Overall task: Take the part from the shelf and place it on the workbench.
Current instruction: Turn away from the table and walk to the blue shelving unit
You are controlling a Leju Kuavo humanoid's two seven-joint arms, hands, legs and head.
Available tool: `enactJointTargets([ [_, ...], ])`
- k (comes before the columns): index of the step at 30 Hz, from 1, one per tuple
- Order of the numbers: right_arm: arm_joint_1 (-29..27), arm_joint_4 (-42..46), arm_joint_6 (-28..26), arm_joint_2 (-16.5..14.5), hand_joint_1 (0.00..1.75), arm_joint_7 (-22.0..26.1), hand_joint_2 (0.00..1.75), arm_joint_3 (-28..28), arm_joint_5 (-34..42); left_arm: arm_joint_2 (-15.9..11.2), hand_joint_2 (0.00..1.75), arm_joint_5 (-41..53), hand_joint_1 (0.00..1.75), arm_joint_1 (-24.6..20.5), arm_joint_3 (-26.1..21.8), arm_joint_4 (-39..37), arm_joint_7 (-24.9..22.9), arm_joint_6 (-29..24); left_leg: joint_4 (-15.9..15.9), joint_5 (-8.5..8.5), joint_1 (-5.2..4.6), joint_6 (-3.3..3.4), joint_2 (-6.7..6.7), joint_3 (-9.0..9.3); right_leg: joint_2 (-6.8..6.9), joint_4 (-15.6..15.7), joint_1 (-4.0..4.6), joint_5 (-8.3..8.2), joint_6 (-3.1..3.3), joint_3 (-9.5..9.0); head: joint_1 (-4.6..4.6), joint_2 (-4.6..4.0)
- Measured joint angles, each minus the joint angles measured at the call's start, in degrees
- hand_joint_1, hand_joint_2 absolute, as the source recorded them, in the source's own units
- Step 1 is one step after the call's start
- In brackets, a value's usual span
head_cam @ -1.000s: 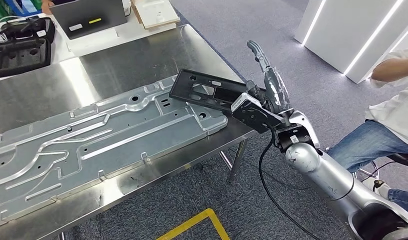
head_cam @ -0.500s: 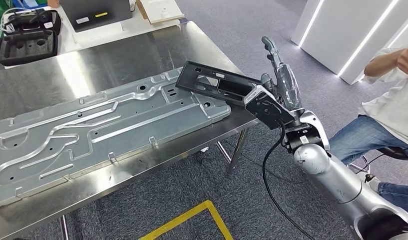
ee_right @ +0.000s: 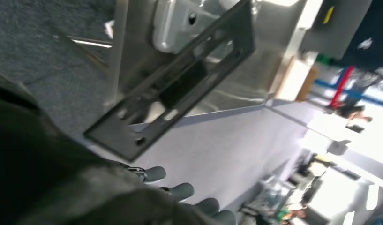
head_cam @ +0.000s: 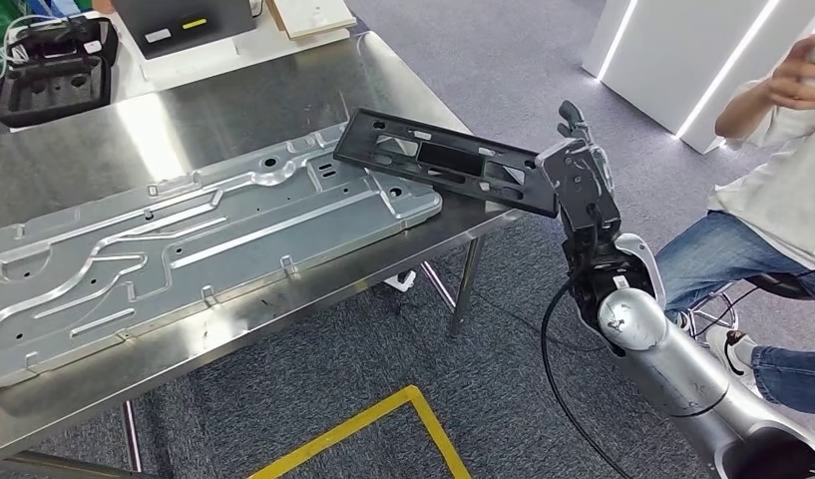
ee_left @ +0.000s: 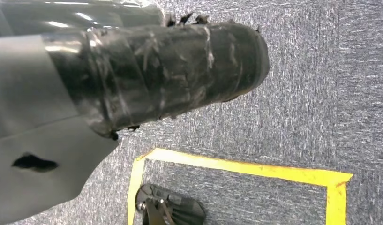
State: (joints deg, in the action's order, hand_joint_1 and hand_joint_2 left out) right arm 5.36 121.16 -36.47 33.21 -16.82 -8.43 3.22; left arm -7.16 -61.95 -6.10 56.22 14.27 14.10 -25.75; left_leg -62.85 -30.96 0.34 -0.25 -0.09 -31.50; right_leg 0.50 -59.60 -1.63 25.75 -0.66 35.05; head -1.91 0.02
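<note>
The black part (head_cam: 443,160), a flat slotted frame, lies across the surface's corner at about 1 o'clock in the head view. Its inner end rests on the large pressed metal panel (head_cam: 194,249); its outer end overhangs the edge of the surface (head_cam: 233,100) toward the right hand (head_cam: 581,180). That hand sits at 2 o'clock, just beside the overhanging end. In the right wrist view the fingers (ee_right: 180,190) are apart and separate from the part's near end (ee_right: 133,140), with grey floor visible between them, so the hand appears released. Whether any contact remains at the hidden side cannot be told.

The tilt of the part likely follows from its support: one end is raised on the panel and the other is unsupported, a placement that could tip if nudged. By this judgement the part is on the workbench and the placing step is essentially done.

The left hand (ee_left: 156,75) hangs low over grey carpet marked with yellow tape (ee_left: 236,164). Its fingers are outside what the left wrist view makes clear, so their state cannot be told.

The surface is brushed stainless steel on thin legs. At 11 o'clock sit a black moulded case (head_cam: 54,75) and a dark box (head_cam: 184,25). A seated person (head_cam: 772,230) in jeans is at 3 o'clock, with white lit wall panels (head_cam: 682,60) at 1 o'clock.
</note>
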Motion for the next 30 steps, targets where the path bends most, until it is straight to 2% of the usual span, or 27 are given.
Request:
enactJointTargets([
  [1,-0.2,-0.1,-1.1,0.0,0.0,-0.4,0.0,0.2,-0.9,0.0,0.0,0.0,0.0,0.0,0.0,0.0,0.0,0.0,2.9,0.61,-0.13,0.22,-0.07,1.76,0.01,0.0,-0.02,-0.27,-0.34,0.2,-0.01,0.0],
  [2,-0.4,-0.2,-2.1,-0.1,0.0,-0.5,0.0,0.3,-2.0,0.0,0.0,0.0,0.0,-0.1,-0.1,0.0,0.0,-0.1,4.5,0.75,-0.3,0.44,-0.15,2.59,0.03,0.0,-0.03,-0.6,-0.7,0.32,-0.02,-0.01],
  [5,-1.5,-0.1,-3.1,-1.3,0.0,2.2,0.0,1.1,-2.9,0.1,0.0,-0.1,0.0,0.0,-0.2,0.0,0.0,0.0,5.4,1.81,-0.45,1.39,-0.03,2.13,-0.04,0.3,-0.03,-1.33,-1.77,0.58,-0.05,-0.02],
  [6,-1.9,0.0,-3.2,-1.9,0.0,3.8,0.0,1.5,-2.0,0.2,0.0,0.0,0.0,0.0,-0.2,0.0,0.1,0.0,5.8,2.36,-0.33,1.88,0.1,1.92,-0.12,-0.3,0.0,-0.5,-1.97,0.95,-0.11,-0.02],
  [7,-2.3,0.2,-3.2,-2.5,0.0,5.6,0.0,2.0,-0.9,0.3,0.0,0.0,0.0,-0.1,-0.2,0.0,0.3,0.1,6.2,3.01,-0.19,2.39,0.27,1.63,-0.23,-2.0,0.07,1.18,-2.08,1.66,-0.15,-0.02],
  [9,-3.1,0.7,-3.2,-3.7,0.0,9.1,0.0,3.0,0.9,0.4,0.0,0.0,0.0,-0.1,-0.2,0.0,0.5,0.2,6.3,3.95,-0.18,3.02,0.43,0.67,-0.38,-8.6,0.1,6.07,-2.12,3.96,-0.27,-0.02],
  [10,-3.5,0.9,-3.2,-4.4,0.0,11.0,0.0,3.5,1.6,0.5,0.0,0.0,0.0,0.0,-0.2,0.0,0.7,0.3,6.2,4.33,-0.24,3.13,0.47,0.04,-0.42,-12.0,0.12,7.88,-2.18,4.92,-0.27,-0.01],
  [11,-3.9,1.2,-3.2,-5.1,0.0,12.8,0.0,4.0,2.2,0.5,0.0,0.1,0.0,0.0,-0.2,0.0,0.8,0.3,5.9,4.63,-0.29,3.14,0.47,-0.64,-0.42,-14.2,0.11,8.64,-2.27,5.19,-0.29,-0.01],
  [12,-4.3,1.5,-3.2,-5.8,0.0,14.4,0.0,4.5,2.6,0.6,0.0,0.1,0.0,0.0,-0.2,0.0,0.8,0.3,5.6,4.88,-0.31,3.1,0.47,-1.31,-0.41,-14.5,0.05,8.27,-2.36,4.53,-0.3,0.0],
  [13,-4.5,1.8,-3.2,-6.4,0.0,16.0,0.0,5.1,2.9,0.6,0.0,0.1,0.0,0.0,-0.2,0.0,0.9,0.3,5.2,5.07,-0.29,3.01,0.47,-2.01,-0.39,-12.6,-0.04,7.02,-2.46,2.73,-0.3,0.0],
  [14,-4.6,2.2,-3.2,-7.0,0.0,17.1,0.0,5.6,3.1,0.7,0.0,0.2,0.0,0.0,-0.2,0.0,0.9,0.3,4.7,5.2,-0.25,2.88,0.46,-2.67,-0.38,-9.2,-0.17,5.53,-2.56,0.27,-0.3,0.0],
  [15,-4.7,2.6,-3.2,-7.6,0.0,17.8,0.0,6.2,3.4,0.7,0.0,0.2,0.0,0.0,-0.2,0.0,1.0,0.4,4.2,5.3,-0.28,2.66,0.44,-3.35,-0.39,-5.4,-0.2,4.77,-2.6,-2.23,-0.29,0.0],
  [16,-4.9,3.1,-3.2,-8.1,0.0,18.3,0.0,6.8,3.6,0.8,0.0,0.3,0.0,0.0,-0.2,0.0,1.0,0.4,3.7,5.44,-0.33,2.39,0.41,-3.88,-0.48,-2.5,-0.11,4.24,-2.44,-3.99,-0.28,0.0],
  [17,-5.1,3.5,-3.2,-8.6,0.0,18.6,0.0,7.3,4.1,0.8,0.0,0.3,0.0,0.0,-0.2,0.0,1.0,0.4,3.4,5.63,-0.42,2.06,0.37,-4.26,-0.55,-0.8,0.0,4.26,-2.18,-4.79,-0.28,-0.01],
  [18,-5.4,3.9,-3.2,-9.1,0.0,18.9,0.0,7.7,4.7,0.8,0.0,0.3,0.0,0.0,-0.2,0.0,1.1,0.3,3.2,5.92,-0.53,1.73,0.3,-4.55,-0.64,-0.2,0.16,4.43,-1.82,-4.82,-0.27,-0.01],
  [20,-5.9,4.5,-3.2,-10.1,0.0,19.2,0.0,8.3,6.9,0.9,0.0,0.1,0.0,0.1,-0.2,0.0,1.1,0.3,2.9,6.29,-0.51,1.12,0.17,-4.96,-0.6,-0.2,0.06,3.76,-0.97,-4.01,-0.28,-0.01],
  [21,-6.1,4.7,-3.2,-10.6,0.0,19.4,0.0,8.5,8.3,0.9,0.0,0.1,0.0,0.1,-0.3,0.0,1.1,0.3,2.3,5.61,-0.42,0.8,0.12,-5.43,-0.54,-0.2,-0.02,3.34,-0.55,-3.58,-0.27,-0.01],
  [22,-6.4,5.0,-3.2,-11.1,0.0,19.5,0.0,8.6,9.9,0.9,0.0,0.0,0.0,0.1,-0.3,0.0,1.1,0.3,0.9,3.96,-0.31,0.44,0.1,-6.09,-0.45,-0.1,-0.1,2.87,-0.07,-3.1,-0.27,-0.01],
  [23,-6.7,5.2,-3.1,-11.5,0.0,19.7,0.0,8.8,11.6,1.0,0.0,-0.1,0.0,0.1,-0.3,0.0,1.2,0.2,-1.6,1.48,-0.18,0.11,0.1,-6.95,-0.38,-0.1,-0.12,2.41,0.3,-2.59,-0.26,-0.01],
  [25,-7.4,5.5,-3.1,-12.1,0.0,20.5,0.0,9.0,15.2,1.0,0.0,-0.3,0.0,0.1,-0.4,0.0,1.3,0.2,-8.5,-3.46,-0.12,-0.35,0.1,-8.63,-0.34,-0.1,0.02,1.48,0.72,-1.41,-0.25,0.0],
  [26,-7.7,5.5,-3.1,-12.3,0.0,21.2,0.0,9.0,17.0,1.0,0.0,-0.4,0.0,0.1,-0.4,0.0,1.5,0.2,-11.0,-4.52,-0.11,-0.4,0.1,-8.84,-0.35,-0.2,0.12,1.02,0.75,-0.79,-0.25,0.0],
  [27,-8.1,5.5,-3.1,-12.4,0.0,22.1,0.0,9.1,18.8,1.0,0.0,-0.5,0.0,0.1,-0.4,0.0,1.6,0.2,-11.9,-4.38,-0.12,-0.32,0.09,-8.31,-0.35,-0.2,0.24,0.57,0.76,-0.17,-0.25,0.0],
  [28,-8.5,5.5,-3.1,-12.5,0.0,23.0,0.0,9.1,20.3,1.0,0.0,-0.6,0.0,0.1,-0.4,0.0,1.7,0.2,-10.7,-3.17,-0.18,-0.06,0.08,-6.71,-0.35,-0.2,0.38,0.11,0.76,0.45,-0.25,0.0],
  [30,-9.1,5.5,-3.1,-12.6,0.0,24.5,0.0,9.2,22.5,1.0,0.0,-0.7,0.0,0.0,-0.4,0.0,1.9,0.1,-3.8,-0.68,-0.48,0.98,0.05,-1.43,-0.35,-0.3,0.59,-0.8,0.7,1.51,-0.25,0.0],
])
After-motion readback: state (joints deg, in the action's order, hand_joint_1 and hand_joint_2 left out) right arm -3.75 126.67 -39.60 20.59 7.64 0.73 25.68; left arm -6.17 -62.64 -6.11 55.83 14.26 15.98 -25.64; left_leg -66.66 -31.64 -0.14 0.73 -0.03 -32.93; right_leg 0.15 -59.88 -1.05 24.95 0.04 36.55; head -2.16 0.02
